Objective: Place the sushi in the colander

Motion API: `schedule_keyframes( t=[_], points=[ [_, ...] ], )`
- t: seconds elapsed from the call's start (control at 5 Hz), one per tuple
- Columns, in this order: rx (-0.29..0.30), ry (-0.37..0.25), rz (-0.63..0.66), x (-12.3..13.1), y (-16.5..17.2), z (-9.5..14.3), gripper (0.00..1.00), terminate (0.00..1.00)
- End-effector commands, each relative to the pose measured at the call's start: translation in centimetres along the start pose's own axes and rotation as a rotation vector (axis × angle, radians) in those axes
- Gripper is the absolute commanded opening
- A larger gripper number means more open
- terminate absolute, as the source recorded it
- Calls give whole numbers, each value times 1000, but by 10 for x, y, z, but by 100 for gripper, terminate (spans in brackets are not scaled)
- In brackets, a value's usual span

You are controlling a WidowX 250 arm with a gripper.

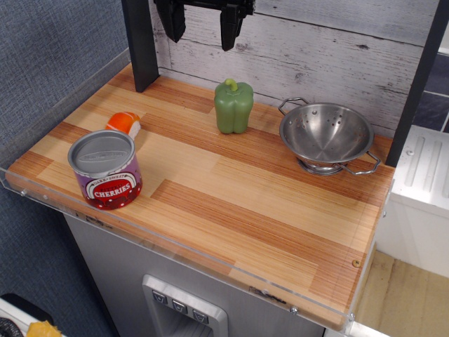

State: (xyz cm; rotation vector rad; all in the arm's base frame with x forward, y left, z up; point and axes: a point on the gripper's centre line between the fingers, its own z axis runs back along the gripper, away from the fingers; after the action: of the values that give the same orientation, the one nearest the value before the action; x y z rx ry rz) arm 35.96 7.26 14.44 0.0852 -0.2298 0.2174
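The sushi (124,123), a small orange-topped piece on a white rice base, lies on the wooden counter at the left, just behind the cherries can. At the right rear of the counter stands the colander (326,135), a shiny steel bowl with small holes and two wire loop handles, with nothing inside it. High at the top of the view hangs my gripper (203,27), its two black fingers apart and open, holding nothing. It is well above the counter, behind and to the right of the sushi.
A tin can (105,168) labelled cherries stands at the front left. A green bell pepper (233,105) stands upright between the sushi and the colander. A dark post (140,43) rises at the back left. The counter edge (210,253) runs along the front.
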Motion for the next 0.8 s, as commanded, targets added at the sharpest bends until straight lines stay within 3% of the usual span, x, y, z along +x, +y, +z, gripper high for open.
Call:
schedule_keyframes(
  t=[0.0,0.2,0.4,0.6],
  points=[
    [0,0,0,0,0,0,100,0],
    [73,20,87,-1,18,-3,100,0],
    [111,82,156,-17,45,-7,100,0],
    [111,101,122,-32,70,-4,100,0]
  ],
)
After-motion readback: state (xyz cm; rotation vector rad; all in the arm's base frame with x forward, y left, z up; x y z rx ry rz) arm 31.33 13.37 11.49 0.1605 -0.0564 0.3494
